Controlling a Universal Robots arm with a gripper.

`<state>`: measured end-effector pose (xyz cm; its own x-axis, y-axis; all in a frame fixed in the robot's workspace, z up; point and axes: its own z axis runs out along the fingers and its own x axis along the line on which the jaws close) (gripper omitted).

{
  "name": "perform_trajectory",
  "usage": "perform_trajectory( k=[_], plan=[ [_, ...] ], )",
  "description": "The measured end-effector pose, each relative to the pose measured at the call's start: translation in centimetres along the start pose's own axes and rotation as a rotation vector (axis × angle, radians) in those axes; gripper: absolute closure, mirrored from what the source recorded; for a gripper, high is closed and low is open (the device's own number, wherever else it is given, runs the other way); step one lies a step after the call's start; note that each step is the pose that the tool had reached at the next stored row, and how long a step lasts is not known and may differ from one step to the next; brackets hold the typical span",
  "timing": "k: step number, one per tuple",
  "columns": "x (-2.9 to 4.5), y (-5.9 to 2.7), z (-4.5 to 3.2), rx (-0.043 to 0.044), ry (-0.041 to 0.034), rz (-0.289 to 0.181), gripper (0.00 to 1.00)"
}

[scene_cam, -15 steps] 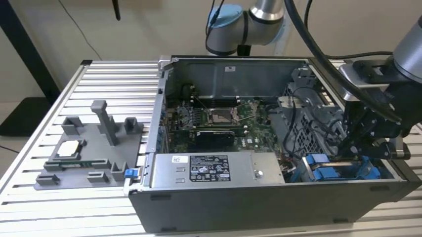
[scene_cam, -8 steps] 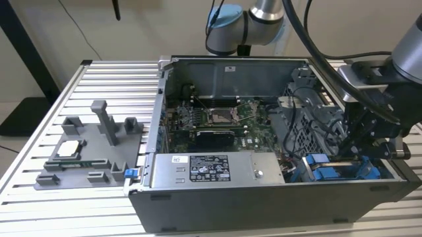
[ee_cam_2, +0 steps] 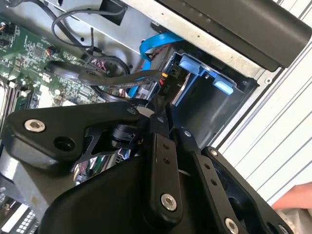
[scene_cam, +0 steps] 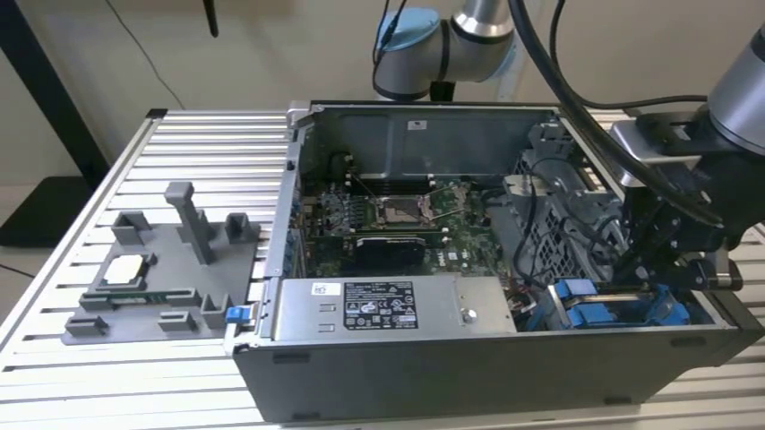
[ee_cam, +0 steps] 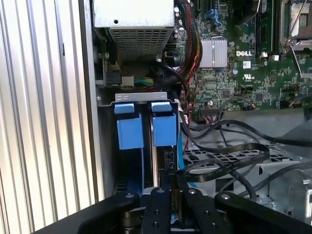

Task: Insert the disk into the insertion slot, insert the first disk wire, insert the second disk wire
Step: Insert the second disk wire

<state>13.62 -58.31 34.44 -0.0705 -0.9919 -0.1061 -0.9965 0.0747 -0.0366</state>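
Black metal fingers [ee_cam: 171, 195] are drawn close together over the edge of something thin and dark; whether that is the disk's rear edge or a wire plug I cannot tell, so the grip itself stays uncertain. Gripper [scene_cam: 651, 269] hangs inside the open dark-grey computer case [scene_cam: 478, 358], low at the corner nearest the exterior view's right.

Directly ahead of the fingers, the flat disk in its bright blue plastic carrier frame [ee_cam: 165, 129] appears seated in the grey metal insertion slot [ee_cam: 141, 100], a second blue tab just beside it. A blue ribbon wire [ee_cam_2: 153, 44] and black cables [ee_cam: 229, 151] crowd the cage's open side.

Beyond the slot: the perforated grey power-supply box [ee_cam: 134, 22], then the green motherboard [ee_cam: 243, 73]. The case sits on a ribbed aluminium surface [scene_cam: 192, 143].

Judgement: the step needs the connector square to the disk's rear edge, a straight push along the slot axis, and loose cables kept out of the way.
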Motion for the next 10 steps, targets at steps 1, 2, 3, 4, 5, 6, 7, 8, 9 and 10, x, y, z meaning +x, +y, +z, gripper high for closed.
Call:
perform_trajectory(
  k=[1,2,3,4,5,6,7,8,9,10],
  plan=[
    [-0.03,0.0,0.04,0.0002,0.0021,0.0,1.0],
    [-0.07,0.01,0.08,0.0003,0.0034,0.0,1.0],
    [-0.11,0.01,0.12,0.0005,0.004,0.0,1.0],
    [-0.14,0.02,0.14,0.0006,0.0043,0.0,1.0],
    [-0.18,0.02,0.16,0.0007,0.0043,0.0,1.0],
    [-0.21,0.02,0.17,0.0009,0.0043,0.0,1.0],
    [-0.26,0.03,0.18,0.0012,0.0044,0.0,1.0],
    [-0.3,0.03,0.21,0.0017,0.0043,0.0,1.0],
    [-0.34,0.03,0.23,0.0024,0.0043,0.0,1.0],
    [-0.38,0.04,0.26,0.0029,0.0047,-0.001,1.0]
  ],
)
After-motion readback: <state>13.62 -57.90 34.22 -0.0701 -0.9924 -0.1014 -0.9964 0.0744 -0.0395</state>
